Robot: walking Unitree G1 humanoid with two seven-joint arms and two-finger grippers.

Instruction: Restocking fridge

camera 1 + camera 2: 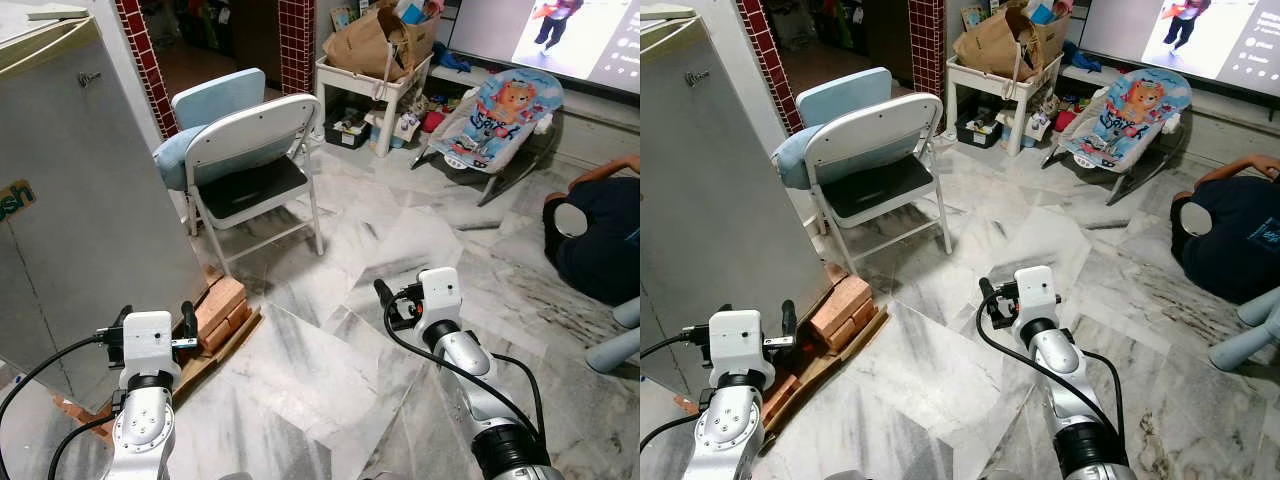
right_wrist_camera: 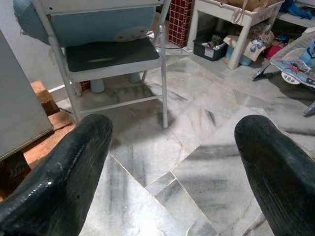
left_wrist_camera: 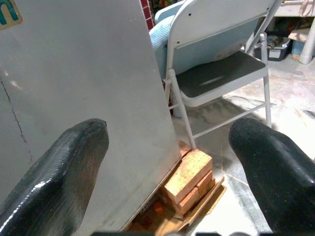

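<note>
Fridge (image 1: 80,190): plain grey, shut, propped on bricks (image 1: 222,305); left claw (image 1: 153,322) and right claw (image 1: 392,300) both spread, empty.

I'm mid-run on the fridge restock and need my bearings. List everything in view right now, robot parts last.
fridge: one, grey, at the robot's left, standing on bricks
bricks: a small stack, orange-red, under the fridge's near corner, on a flat board
folding chair: one, white frame with dark seat, just beyond the fridge
cushion: one, light blue, behind the chair's back
low table: one, white, far side of the room, with a brown paper bag on top
baby bouncer: one, blue with a bear print, to the right of the table
person: one, in dark clothing, low on the floor at the right edge
floor: grey-white marble tiles
left gripper: black fingers, open, near the fridge's base
right gripper: black fingers, open, over bare floor
</note>
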